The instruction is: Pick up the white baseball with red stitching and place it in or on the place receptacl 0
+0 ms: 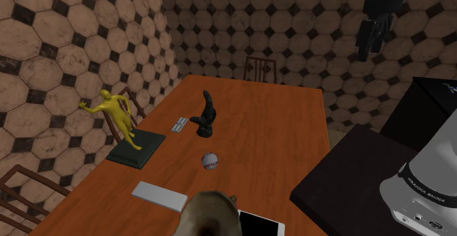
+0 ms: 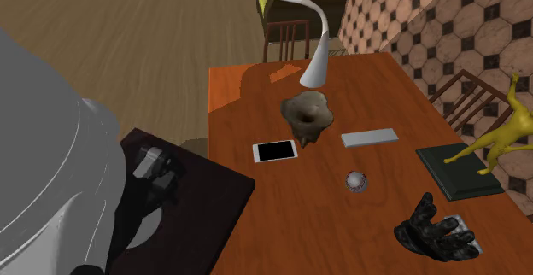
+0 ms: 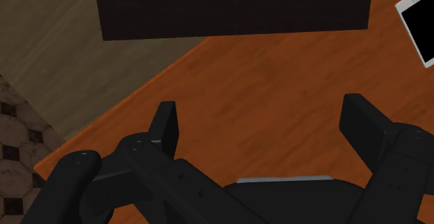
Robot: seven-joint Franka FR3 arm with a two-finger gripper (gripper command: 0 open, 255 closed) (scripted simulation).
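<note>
We observe a wooden table (image 1: 271, 124). Toward the shoulder view's left, a yellow figurine (image 1: 117, 113) stands on a dark flat base (image 1: 146, 148). A black hand sculpture (image 1: 206, 117) stands just beside a small grey keypad (image 1: 179, 124). A grey slab (image 1: 159, 196) and a white-framed phone (image 1: 260, 226) lie flat, apart. A white gooseneck lamp (image 2: 299, 26) stands near one table end.

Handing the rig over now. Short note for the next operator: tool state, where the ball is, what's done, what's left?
Tool: open, empty, held high above the wooden table.
Baseball: lying on the table, untouched, between the black hand sculpture and the white phone, apart from both.
Done: nothing yet.
Left: descend to the ball, grasp, lift, place. Which thing is the receptacle isn't clear from the pictures; confirm first.
</note>
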